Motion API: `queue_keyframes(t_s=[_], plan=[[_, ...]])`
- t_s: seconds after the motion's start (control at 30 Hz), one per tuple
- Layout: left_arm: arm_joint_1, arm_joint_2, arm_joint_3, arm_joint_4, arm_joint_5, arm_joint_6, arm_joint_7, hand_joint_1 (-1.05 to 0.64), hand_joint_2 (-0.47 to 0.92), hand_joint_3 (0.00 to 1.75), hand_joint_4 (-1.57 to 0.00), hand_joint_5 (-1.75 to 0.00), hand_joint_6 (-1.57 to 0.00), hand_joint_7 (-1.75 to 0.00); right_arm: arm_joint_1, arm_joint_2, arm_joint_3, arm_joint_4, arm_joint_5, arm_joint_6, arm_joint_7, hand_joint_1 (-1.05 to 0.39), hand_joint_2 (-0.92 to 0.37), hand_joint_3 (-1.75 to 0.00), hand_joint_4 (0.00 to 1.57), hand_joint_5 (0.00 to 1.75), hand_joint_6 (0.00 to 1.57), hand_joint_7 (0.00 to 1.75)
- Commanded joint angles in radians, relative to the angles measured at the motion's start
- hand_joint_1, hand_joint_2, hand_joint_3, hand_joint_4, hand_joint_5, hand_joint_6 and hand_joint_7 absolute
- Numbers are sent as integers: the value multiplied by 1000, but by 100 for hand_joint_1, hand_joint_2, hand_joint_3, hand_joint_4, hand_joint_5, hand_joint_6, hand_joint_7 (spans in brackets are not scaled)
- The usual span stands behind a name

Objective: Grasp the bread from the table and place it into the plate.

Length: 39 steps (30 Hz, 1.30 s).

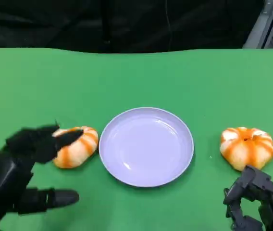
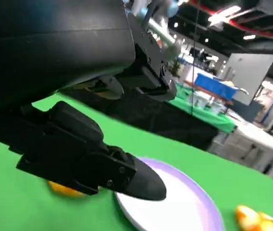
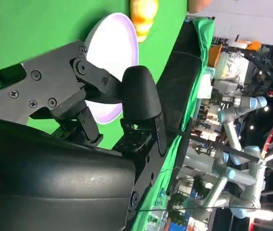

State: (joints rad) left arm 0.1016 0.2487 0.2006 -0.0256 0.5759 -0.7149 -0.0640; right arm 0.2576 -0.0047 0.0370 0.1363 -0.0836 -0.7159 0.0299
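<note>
Left robot hand (image 1: 28, 163) over bread (image 1: 76, 146)

the plate (image 1: 146, 146) lies on the table (image 1: 136, 77) between the two hands. one bread (image 1: 77, 146) sits just beyond the left hand (image 1: 18, 166), under its fingers; another bread (image 1: 247, 147) sits just beyond the right hand (image 1: 256, 199).
</note>
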Motion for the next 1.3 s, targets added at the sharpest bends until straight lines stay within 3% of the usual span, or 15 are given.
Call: queue_keyframes(t_s=[0.03, 0.3, 0.43, 0.7, 0.83, 1.3], plan=[[-45, 64, -35, 8, 53, 21, 60, -92, 90, 3, -30, -20, -49, 0, -4, -16, -10, -3, 8, -1, 0, -13, -68, -92, 81, 175, 68, 161], [-183, 120, -139, 69, 140, 133, 100, -90, 80, 0, -40, -22, -56, -2, 3, -13, -4, -17, 7, 10, 0, -13, -69, -93, 81, 175, 68, 162], [-300, 138, -225, 219, 204, 225, 115, -87, 78, 0, -42, -20, -56, -1, 2, -8, -3, -17, 0, 4, -7, -13, -68, -94, 81, 175, 68, 162], [-329, 174, -289, 277, 192, 254, 172, -85, 77, 0, -44, -17, -56, -1, 0, -7, -2, -13, 1, 0, -9, -13, -67, -96, 81, 175, 67, 163], [-433, 164, -372, 526, 240, 329, 205, -81, 81, 1, -41, -12, -51, 0, 13, -3, 2, -48, -5, 33, -13, -12, -66, -98, 80, 175, 67, 163], [-539, 176, -515, 813, 225, 326, 375, -82, 83, 0, -48, -7, -54, -1, 17, -6, 3, -53, -12, 37, -18, -12, -66, -97, 81, 175, 67, 164]])
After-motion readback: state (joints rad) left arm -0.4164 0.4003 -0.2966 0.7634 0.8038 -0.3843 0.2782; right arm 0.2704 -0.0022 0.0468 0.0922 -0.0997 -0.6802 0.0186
